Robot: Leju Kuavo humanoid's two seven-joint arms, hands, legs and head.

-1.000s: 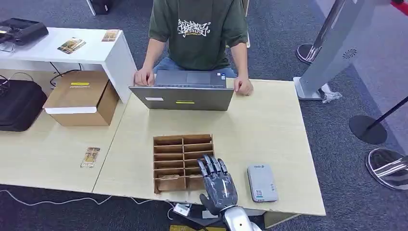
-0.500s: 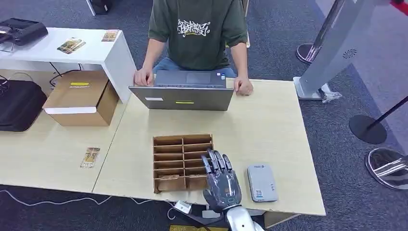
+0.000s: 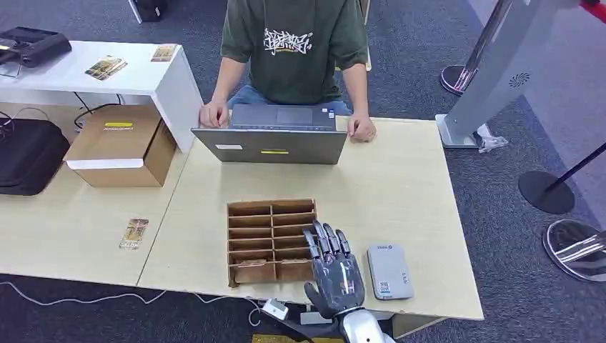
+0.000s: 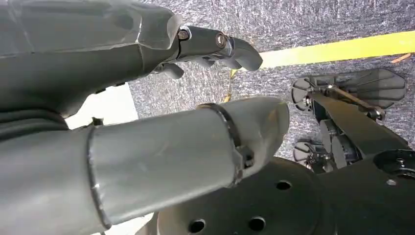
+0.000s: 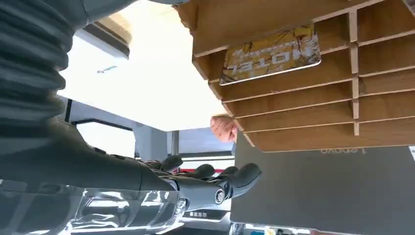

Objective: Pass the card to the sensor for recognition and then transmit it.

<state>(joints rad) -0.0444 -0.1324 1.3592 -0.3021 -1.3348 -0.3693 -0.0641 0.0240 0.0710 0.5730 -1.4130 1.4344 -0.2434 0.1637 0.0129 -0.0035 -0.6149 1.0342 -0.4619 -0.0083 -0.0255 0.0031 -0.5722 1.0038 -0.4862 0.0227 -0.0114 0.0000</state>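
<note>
Hovering at the near edge of the wooden table [image 3: 400,186], the right hand [image 3: 334,275] is spread flat, fingers extended and apart, holding nothing; its fingertips [image 3: 321,232] reach over the right-hand side of the cardboard slot tray [image 3: 271,239]. The right wrist view shows the same fingers [image 5: 244,176] stretched out with nothing between them. The left hand [image 4: 147,98] hangs over grey carpet crossed by a yellow line, thumb straight and dark fingers loosely bent, gripping nothing.

The card [image 5: 270,58] is yellow and printed with the word HOTEL in pale letters, a pale edge running round it. It lies in the tray's nearest right-hand compartment [image 3: 251,270], leaning on the divider. That puts it just left of the right hand, near the palm but apart from it, not touched.

Right of the hand lies the grey sensor [image 3: 389,271], flat on the table. Beyond the tray, a person [image 3: 293,50] sits behind an open laptop [image 3: 271,145].
</note>
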